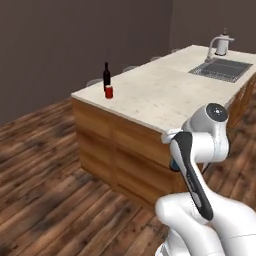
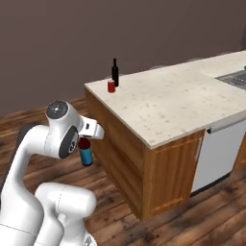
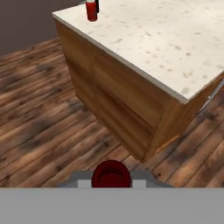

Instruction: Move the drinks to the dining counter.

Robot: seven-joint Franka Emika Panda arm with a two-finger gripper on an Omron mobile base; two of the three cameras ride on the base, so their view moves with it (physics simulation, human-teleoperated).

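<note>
The dining counter (image 1: 160, 97) (image 2: 187, 103) (image 3: 175, 39) is a long beige speckled island on wooden cabinets. Near its far corner stand a tall black wine bottle (image 1: 106, 75) (image 2: 115, 72) and, close beside it, a small red can (image 1: 109, 92) (image 2: 111, 86) (image 3: 91, 11). My gripper (image 2: 85, 143) (image 3: 111, 178) hangs off the counter's near end, below the level of its top, shut on a short blue bottle with a red top (image 2: 86, 153) (image 3: 111, 173). The hand view looks down on its round red top. A sliver of the blue bottle (image 1: 173, 165) peeks from behind my arm.
A steel sink (image 1: 222, 69) and curved faucet (image 1: 218, 46) sit at the counter's far right. Grey stools (image 1: 131, 68) line its back side. A white dishwasher front (image 2: 218, 153) is set in the near cabinet face. Wooden floor surrounds the island.
</note>
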